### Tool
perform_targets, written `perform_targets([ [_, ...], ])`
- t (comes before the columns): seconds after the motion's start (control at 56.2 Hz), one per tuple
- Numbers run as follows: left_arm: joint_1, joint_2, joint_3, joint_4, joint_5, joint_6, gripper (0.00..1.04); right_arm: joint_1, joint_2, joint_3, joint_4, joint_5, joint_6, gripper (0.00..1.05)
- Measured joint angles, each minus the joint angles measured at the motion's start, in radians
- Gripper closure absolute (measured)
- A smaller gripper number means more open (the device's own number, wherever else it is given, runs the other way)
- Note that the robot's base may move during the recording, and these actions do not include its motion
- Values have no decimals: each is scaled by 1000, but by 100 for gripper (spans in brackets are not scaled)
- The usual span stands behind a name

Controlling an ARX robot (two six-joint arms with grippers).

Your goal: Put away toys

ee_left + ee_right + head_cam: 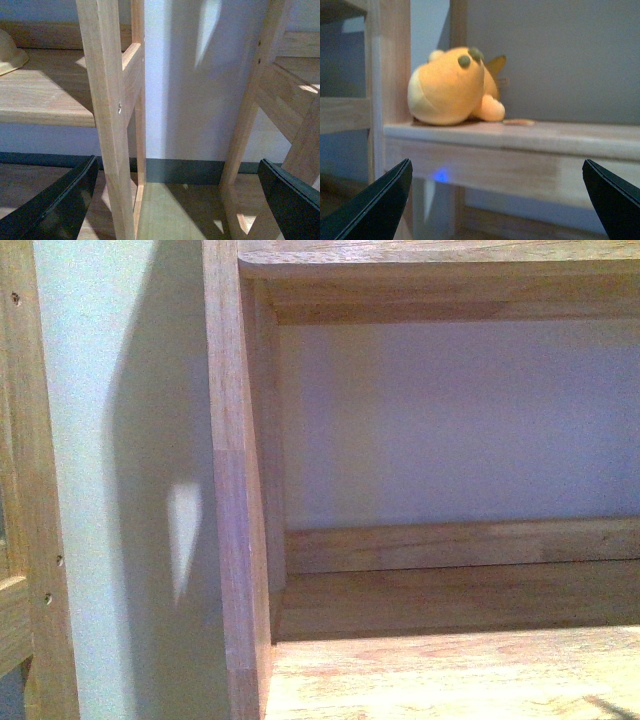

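1. The plush toy [454,87] is lying on a wooden shelf [545,135] in the right wrist view, resting on the board close to its front edge and pressing against the wooden upright [390,65] at the shelf's end corner.
2. The toy is showing a rounded orange-yellow body, a paler yellow patch on one side, two small dark bumps on top and a brownish spike poking out behind it.
3. A small, thin orange piece [518,121] is lying on the board just beside the toy; what it is cannot be told.
4. The right gripper [495,200] is hovering in front of the shelf's front edge with its two dark fingers [375,210] standing wide apart and holding nothing.
5. The toy is sitting above and beyond that gripper, well apart from both fingers and nearer to one of them than to the other.
6. The left gripper [170,200] is also standing spread apart and empty, its fingers [60,205] flanking a wooden post [107,110] of the shelving, near the floor and a pale wall.
7. A pale rounded object [9,52] is peeking in at the edge of a shelf board in the left wrist view; it is too cropped to identify.
8. The front view is showing only a wooden shelf compartment [450,590] against the wall, with neither arm nor toy in sight.
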Motion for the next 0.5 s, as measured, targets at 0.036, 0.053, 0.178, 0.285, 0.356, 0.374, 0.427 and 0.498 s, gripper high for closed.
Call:
perform_targets([
  [0.036, 0, 0, 0, 0, 0, 0, 6, -15, -26, -35, -7, -10, 4, 0],
  [0.053, 0, 0, 0, 0, 0, 0, 6, -27, -42, -59, -11, -20, 12, 0],
  [0.178, 0, 0, 0, 0, 0, 0, 6, -90, -120, -160, -26, -61, 44, 0],
  [0.285, 0, 0, 0, 0, 0, 0, 6, -119, -187, -229, -34, -52, 58, 0],
  [0.356, 0, 0, 0, 0, 0, 0, 6, -106, -221, -271, -33, -36, 40, 0],
  [0.374, 0, 0, 0, 0, 0, 0, 6, -89, -226, -275, -61, -3, 24, 2],
  [0.427, 0, 0, 0, 0, 0, 0, 6, -27, -237, -256, -203, 94, -8, 9],
  [0.498, 0, 0, 0, 0, 0, 0, 6, 43, -257, -257, -378, 204, -44, 19],
])
